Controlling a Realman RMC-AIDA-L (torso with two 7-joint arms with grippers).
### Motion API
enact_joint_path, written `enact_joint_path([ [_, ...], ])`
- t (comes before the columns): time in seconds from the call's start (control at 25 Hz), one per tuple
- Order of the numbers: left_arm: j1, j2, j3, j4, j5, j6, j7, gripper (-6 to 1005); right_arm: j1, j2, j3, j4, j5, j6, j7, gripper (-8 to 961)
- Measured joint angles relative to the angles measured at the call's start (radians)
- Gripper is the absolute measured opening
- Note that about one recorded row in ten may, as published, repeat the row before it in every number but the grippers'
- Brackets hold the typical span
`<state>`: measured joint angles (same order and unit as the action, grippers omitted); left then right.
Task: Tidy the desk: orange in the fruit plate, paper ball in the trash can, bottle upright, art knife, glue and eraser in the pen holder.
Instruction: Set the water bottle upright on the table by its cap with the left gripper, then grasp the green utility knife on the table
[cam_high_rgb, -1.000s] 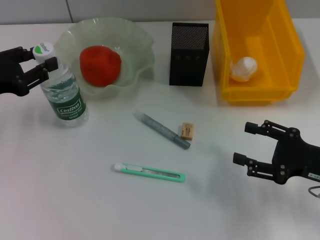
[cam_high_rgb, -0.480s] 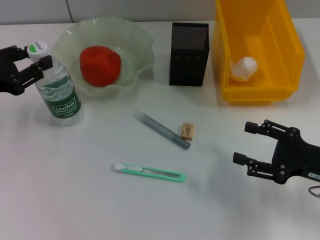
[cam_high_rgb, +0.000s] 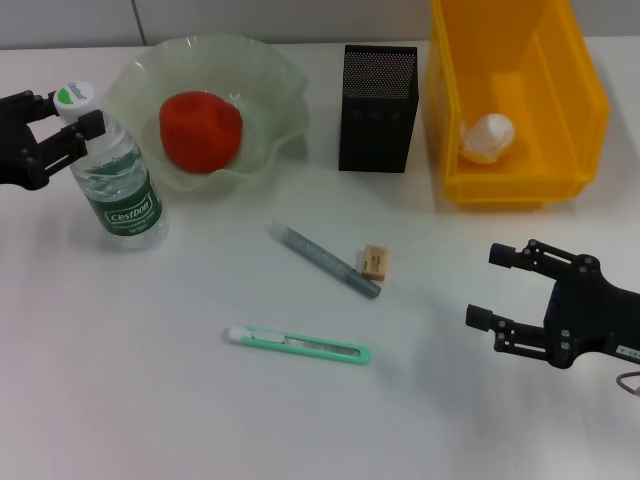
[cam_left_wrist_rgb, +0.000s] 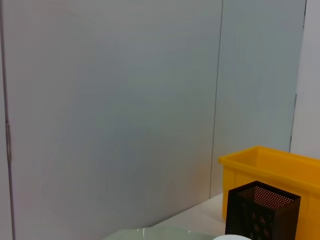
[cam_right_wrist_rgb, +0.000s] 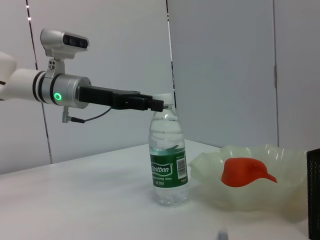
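A Realman robot's left gripper (cam_high_rgb: 62, 125) was closed around the neck of a Cestbon water bottle (cam_high_rgb: 116, 176), which stood upright near the tabletop's (cam_high_rgb: 150, 380) left edge, just beside a wavy-rimmed translucent fruit plate (cam_high_rgb: 270, 85). The orange (cam_high_rgb: 201, 131) sat inside that plate, toward the far left corner.

From the right wrist camera, the left gripper (cam_right_wrist_rgb: 152, 104) reached in level at cap height, pinching the bottle (cam_right_wrist_rgb: 167, 159) just under its cap, with the fruit plate (cam_right_wrist_rgb: 250, 192) and orange (cam_right_wrist_rgb: 245, 172) next to it.

The right gripper (cam_high_rgb: 505, 290) hovered above the tabletop's near right corner, its fingers spread wide and holding nothing.

A black mesh pen holder (cam_high_rgb: 377, 108) stood along the far edge, between the fruit plate and a yellow bin (cam_high_rgb: 560, 110) serving as the trash can. The crumpled paper ball (cam_high_rgb: 487, 137) lay inside the bin.

Three items lay loose mid-table: a grey glue stick (cam_high_rgb: 323, 260) lying diagonally, a tan eraser (cam_high_rgb: 375, 262) just beside its lower end, and a green art knife (cam_high_rgb: 300, 344) nearer the front edge.

The left wrist camera showed the wall, the pen holder (cam_left_wrist_rgb: 260, 212), the yellow bin (cam_left_wrist_rgb: 280, 170) and the rim of the fruit plate.
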<state>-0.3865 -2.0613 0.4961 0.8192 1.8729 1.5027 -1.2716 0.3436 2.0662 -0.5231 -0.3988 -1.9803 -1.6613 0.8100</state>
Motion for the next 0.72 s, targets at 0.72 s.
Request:
enact_joint_path([
  [0.72, 0.010, -0.002, -0.010, -0.002, -0.042, 0.012, 0.001, 766, 0.000, 0.000, 0.000, 0.000, -0.003, -0.002, 0.000, 787],
])
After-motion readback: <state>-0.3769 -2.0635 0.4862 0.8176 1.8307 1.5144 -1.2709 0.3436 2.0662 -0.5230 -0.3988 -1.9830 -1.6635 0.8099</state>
